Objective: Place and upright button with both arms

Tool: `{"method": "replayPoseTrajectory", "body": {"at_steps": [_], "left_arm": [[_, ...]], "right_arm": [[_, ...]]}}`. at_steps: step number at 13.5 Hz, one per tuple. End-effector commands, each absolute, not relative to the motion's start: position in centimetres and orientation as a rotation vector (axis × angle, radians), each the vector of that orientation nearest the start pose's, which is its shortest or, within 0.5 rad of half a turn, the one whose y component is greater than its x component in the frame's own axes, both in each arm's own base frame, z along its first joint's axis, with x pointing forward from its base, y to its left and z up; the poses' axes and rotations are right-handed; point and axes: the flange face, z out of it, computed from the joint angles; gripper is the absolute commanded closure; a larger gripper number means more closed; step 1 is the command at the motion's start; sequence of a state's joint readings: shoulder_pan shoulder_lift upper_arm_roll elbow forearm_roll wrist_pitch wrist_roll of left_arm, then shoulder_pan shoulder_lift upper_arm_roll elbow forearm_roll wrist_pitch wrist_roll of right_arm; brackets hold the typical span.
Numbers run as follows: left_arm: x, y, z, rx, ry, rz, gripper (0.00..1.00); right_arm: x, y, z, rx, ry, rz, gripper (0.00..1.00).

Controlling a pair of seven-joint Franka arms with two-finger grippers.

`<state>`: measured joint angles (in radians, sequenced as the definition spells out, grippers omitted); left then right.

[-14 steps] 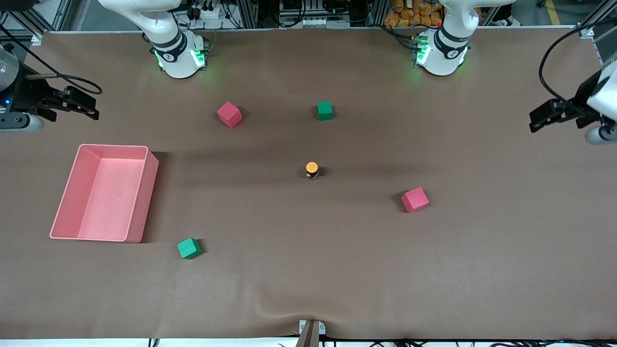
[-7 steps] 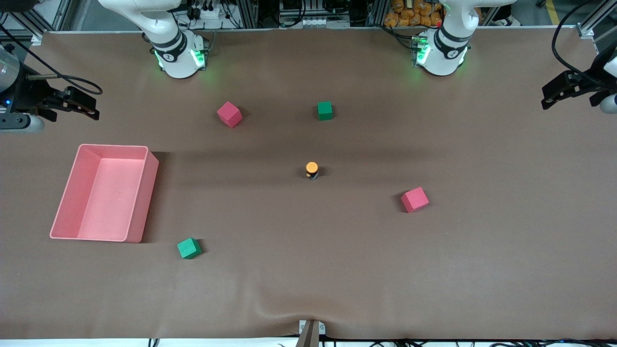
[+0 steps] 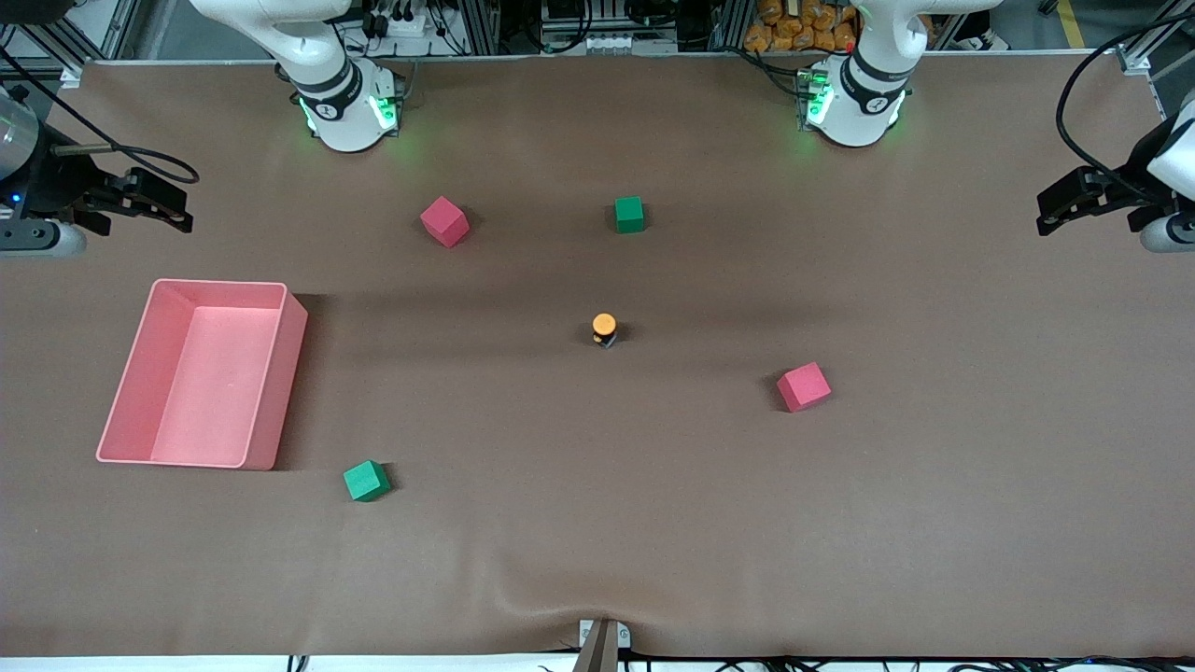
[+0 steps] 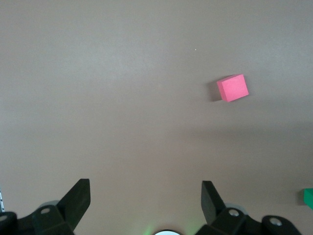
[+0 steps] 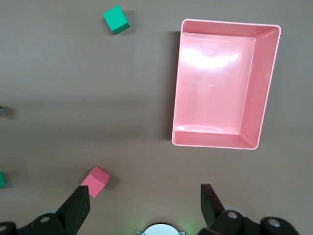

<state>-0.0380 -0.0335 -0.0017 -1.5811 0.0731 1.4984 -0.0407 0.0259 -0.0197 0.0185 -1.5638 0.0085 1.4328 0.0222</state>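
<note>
The button (image 3: 604, 328) stands upright near the table's middle, its orange cap up and black body below, with nothing touching it. My left gripper (image 3: 1047, 207) hangs open and empty over the left arm's end of the table, well away from the button. In the left wrist view it (image 4: 144, 196) is open over bare mat. My right gripper (image 3: 173, 210) hangs open and empty over the right arm's end of the table, above the mat beside the pink bin. In the right wrist view it (image 5: 144, 196) is open too.
A pink bin (image 3: 266, 373) sits toward the right arm's end; its rim shows in the right wrist view (image 5: 176, 83). Red cubes (image 3: 444, 221) (image 3: 803, 386) and green cubes (image 3: 629, 214) (image 3: 366, 481) lie scattered around the button. The left wrist view shows a red cube (image 4: 233, 88).
My left gripper swung out toward the table's end, then came back a little. The right arm, the button and the cubes have not moved.
</note>
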Motion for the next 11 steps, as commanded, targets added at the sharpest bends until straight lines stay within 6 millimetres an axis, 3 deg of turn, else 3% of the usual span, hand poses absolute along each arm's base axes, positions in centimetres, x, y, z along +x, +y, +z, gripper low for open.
{"method": "replayPoseTrajectory", "body": {"at_steps": [1,11], "left_arm": [[53.74,-1.14,63.87,-3.082,-0.005,0.051,0.00],[54.10,-1.34,63.19,-3.112,-0.002,0.073,0.00]], "right_arm": [[52.83,2.49,62.85,-3.124,-0.028,0.176,0.00],[52.83,2.41,62.78,-3.124,-0.024,0.178,0.00]]}}
